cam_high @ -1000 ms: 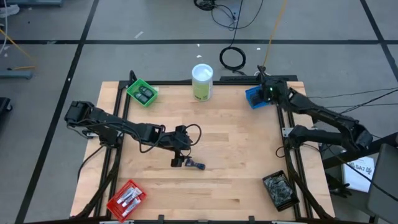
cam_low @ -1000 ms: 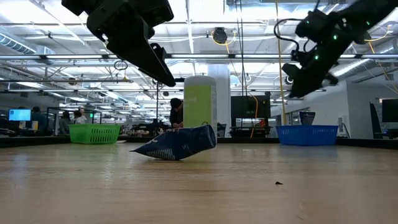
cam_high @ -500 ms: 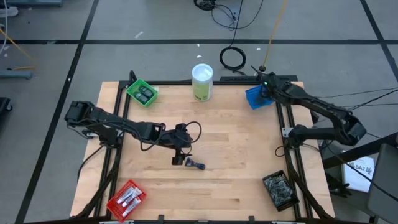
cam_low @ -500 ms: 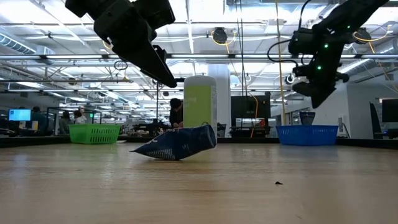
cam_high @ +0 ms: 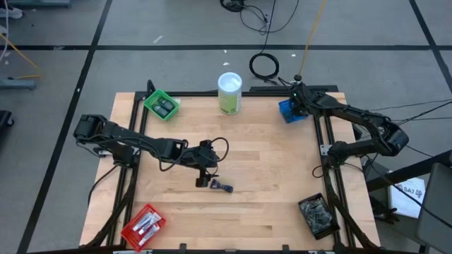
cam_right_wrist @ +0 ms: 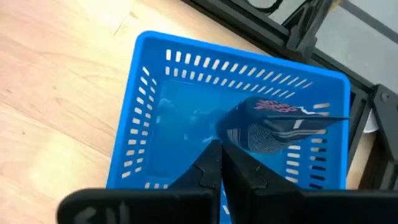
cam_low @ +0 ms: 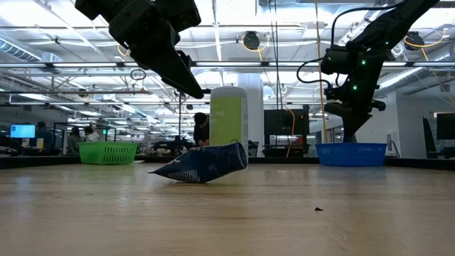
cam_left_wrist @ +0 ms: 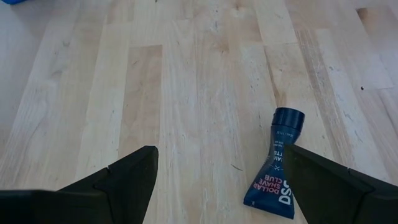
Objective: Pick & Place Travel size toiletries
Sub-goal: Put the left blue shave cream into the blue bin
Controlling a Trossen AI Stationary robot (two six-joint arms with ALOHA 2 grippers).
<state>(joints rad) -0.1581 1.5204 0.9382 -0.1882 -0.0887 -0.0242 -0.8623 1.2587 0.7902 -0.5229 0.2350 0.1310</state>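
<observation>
A blue-and-white tube [cam_left_wrist: 274, 163] is lying flat on the tabletop [cam_high: 268, 169] near its middle, its dark cap pointing toward the right edge and its crimped end toward the left edge. The left gripper [cam_high: 203, 182] is hanging just above it and slightly to the left-edge side, with its jaws spread wide and holding nothing; the tube is lying beside the gap rather than inside it. A second tube [cam_right_wrist: 273, 127] is lying inside the blue bin [cam_right_wrist: 149, 134] at the far right corner. The right gripper [cam_right_wrist: 221, 163] is hovering directly over that bin with its jaws pressed together, empty. A green bin [cam_high: 161, 104] with dark tins is sitting at the far left corner, a red bin [cam_high: 143, 224] with small tubes at the near left corner, and a dark bin [cam_high: 318, 215] with silvery sachets at the near right corner. A white-and-green canister [cam_high: 229, 93] is standing at the middle of the far edge.
</observation>
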